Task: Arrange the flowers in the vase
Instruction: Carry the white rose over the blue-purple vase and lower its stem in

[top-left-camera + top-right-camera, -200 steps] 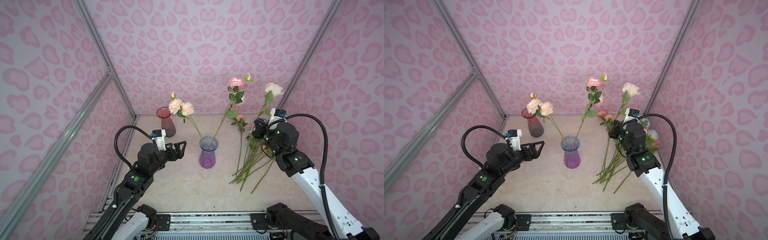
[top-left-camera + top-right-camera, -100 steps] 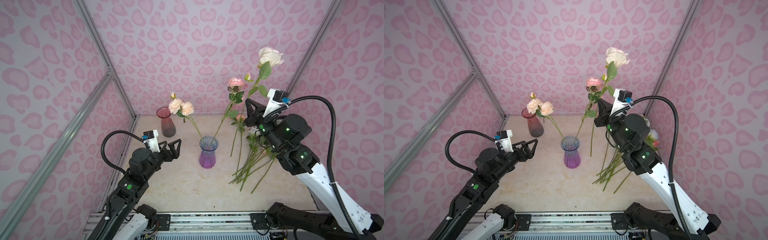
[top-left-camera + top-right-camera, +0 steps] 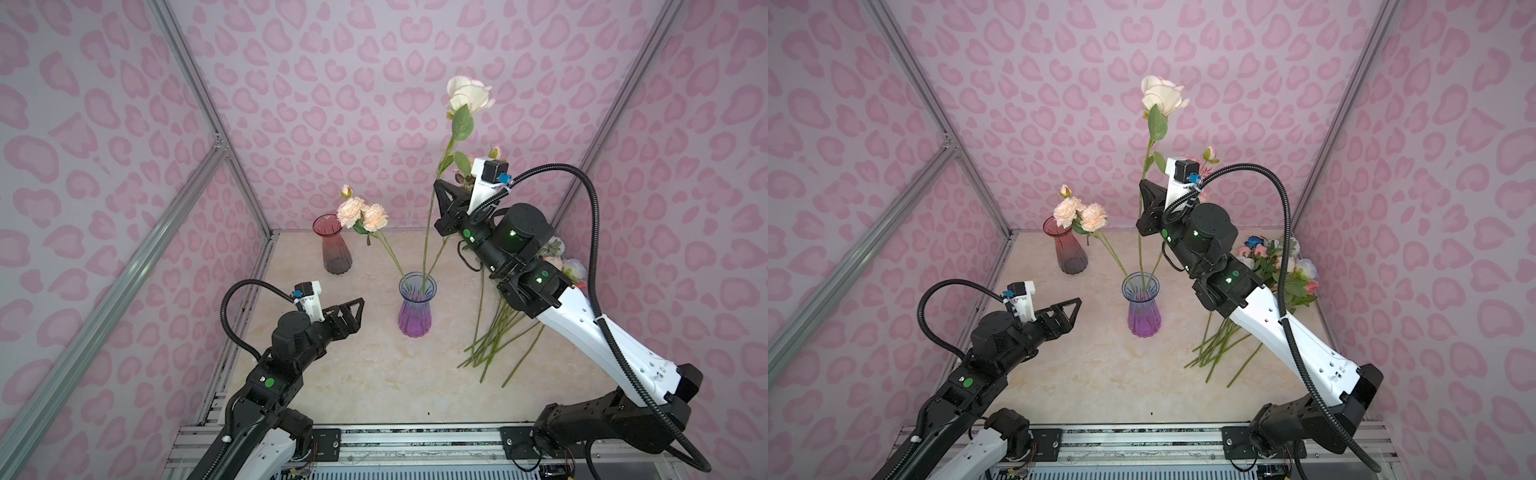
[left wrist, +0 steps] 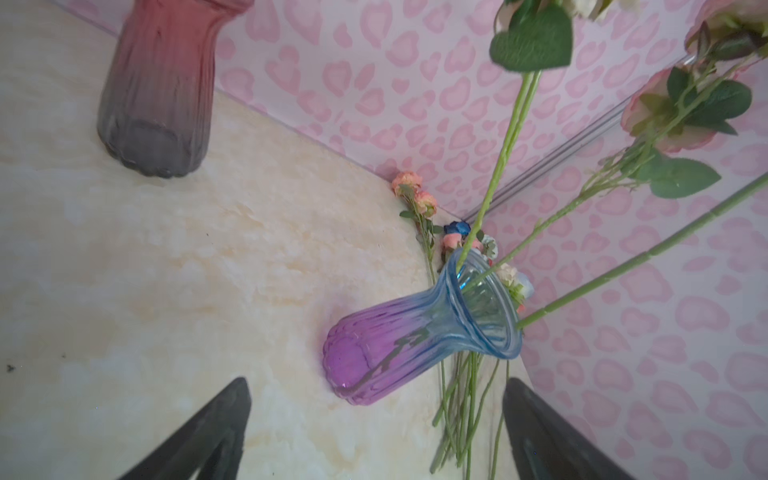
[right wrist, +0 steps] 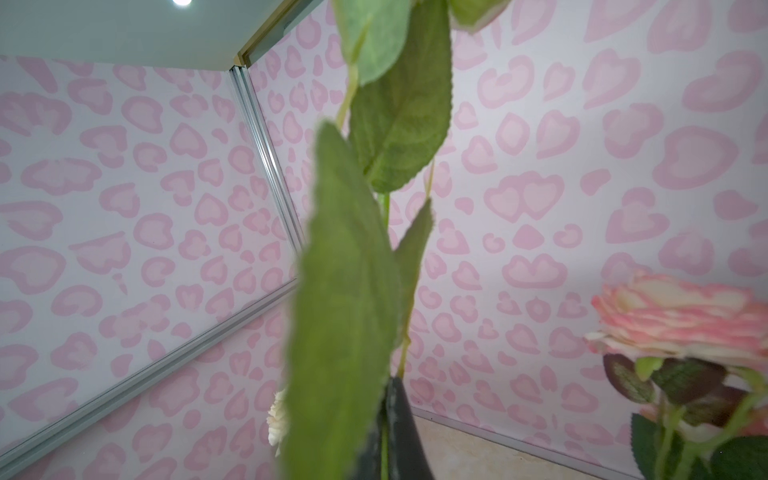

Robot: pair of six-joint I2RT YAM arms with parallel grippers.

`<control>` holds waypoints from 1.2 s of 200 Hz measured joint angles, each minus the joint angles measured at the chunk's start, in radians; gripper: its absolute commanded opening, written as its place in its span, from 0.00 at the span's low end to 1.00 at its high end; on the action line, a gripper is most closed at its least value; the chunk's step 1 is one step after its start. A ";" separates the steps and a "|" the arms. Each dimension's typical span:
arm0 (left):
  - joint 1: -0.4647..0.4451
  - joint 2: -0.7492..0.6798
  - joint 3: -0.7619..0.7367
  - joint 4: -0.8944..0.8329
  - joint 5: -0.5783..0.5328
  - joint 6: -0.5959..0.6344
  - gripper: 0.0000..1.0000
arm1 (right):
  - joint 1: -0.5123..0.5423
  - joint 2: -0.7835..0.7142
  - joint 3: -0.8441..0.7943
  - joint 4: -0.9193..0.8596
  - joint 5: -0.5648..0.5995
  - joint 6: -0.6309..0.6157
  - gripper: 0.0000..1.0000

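The right gripper (image 3: pixel 439 192) is clenched on the stem of a cream rose (image 3: pixel 467 94), gripping it below the leaves, roughly midway along its length. The bloom stands high above the gripper against the back wall. The stem hangs nearly upright, and its lower end reaches the mouth of the vase (image 3: pixel 413 316) straight below. From the left wrist view the tip sits at the rim; how deep it goes in I cannot tell.

Peach blooms (image 3: pixel 363 214) lean out of the vase to the left. A pink rose (image 5: pixel 681 324) leans out to the right, close beside the right gripper.

The rest of the flowers (image 3: pixel 1279 266) lie in a heap on the table under the right arm, blooms toward the back right corner and stems fanned toward the front.

The left gripper (image 3: pixel 358 311) hangs to the left of the vase, apart from it. Its jaws are spread wide around nothing and point at the vase.

A red vase (image 3: pixel 334 249) stands empty near the back left corner.

The table (image 3: pixel 374 374) is beige and marbled. The walls (image 3: pixel 332 83) carry a pink heart print. A metal frame (image 3: pixel 208 112) runs along their joins, and a rail (image 3: pixel 415 440) crosses the front edge.
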 measured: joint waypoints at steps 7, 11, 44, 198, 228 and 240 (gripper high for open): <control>0.000 0.002 -0.003 0.008 0.024 -0.008 0.96 | 0.001 0.005 -0.016 0.005 0.000 -0.004 0.00; 0.000 0.003 -0.003 0.015 0.035 -0.011 0.96 | 0.001 0.006 -0.029 0.008 -0.001 -0.006 0.00; 0.000 0.004 0.002 0.048 0.064 -0.010 0.96 | -0.001 -0.001 -0.140 0.042 0.002 -0.010 0.00; 0.000 0.059 0.005 0.098 0.089 0.019 0.96 | 0.036 -0.027 -0.451 0.109 0.101 0.055 0.16; 0.000 0.059 0.004 0.097 0.089 0.027 0.96 | 0.069 -0.020 -0.451 0.106 0.135 0.054 0.17; 0.000 0.060 0.004 0.097 0.089 0.027 0.96 | 0.075 -0.030 -0.452 0.103 0.149 0.053 0.18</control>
